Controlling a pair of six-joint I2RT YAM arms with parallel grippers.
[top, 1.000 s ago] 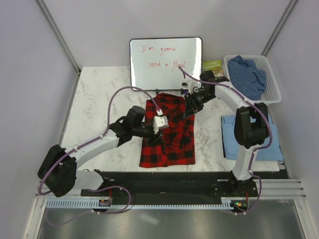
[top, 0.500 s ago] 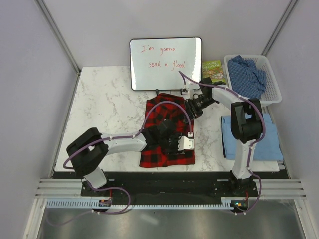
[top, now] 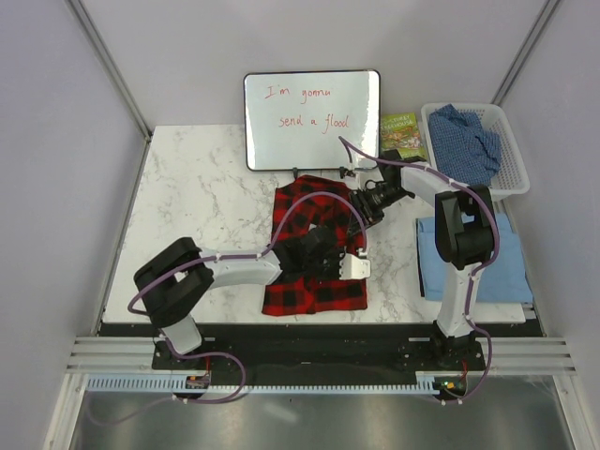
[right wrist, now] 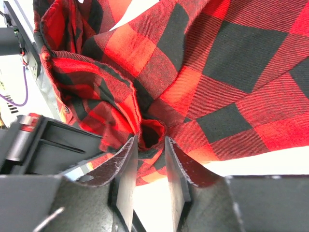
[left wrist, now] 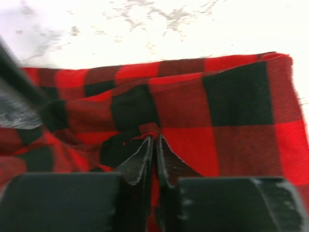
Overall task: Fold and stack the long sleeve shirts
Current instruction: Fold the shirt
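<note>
red-and-black checked flannel [left wrist: 231,111] is pinched in the left claw [left wrist: 153,140], whose jaws are clenched almost together on a small ridge of the cloth. the right claw [right wrist: 150,140] grips a bunched fold of the same shirt, jaws a little apart with the cloth wadded between them. from above, the left claw sits at the flannel's right side, toward the near edge of the counter [top: 187,206], and the right claw holds it about midway along that side. the flannel lies in the middle of the counter, rumpled and partly doubled over.

by my reading the flannel is mid-fold, not finished. the light blue shirt [top: 487,267] lies flat and squared by the right edge, so it looks folded already. the darker blue speckled shirt [top: 464,141] is heaped in the basket [top: 511,183] at the far right corner, apparently not yet folded. the light blue shirt seems to lie on a dark folded one, so the stacking has begun.

count: at least four shirts, with the dark one under the light blue; two claws; one basket; one whiteboard [top: 312,117] at the far edge.
</note>
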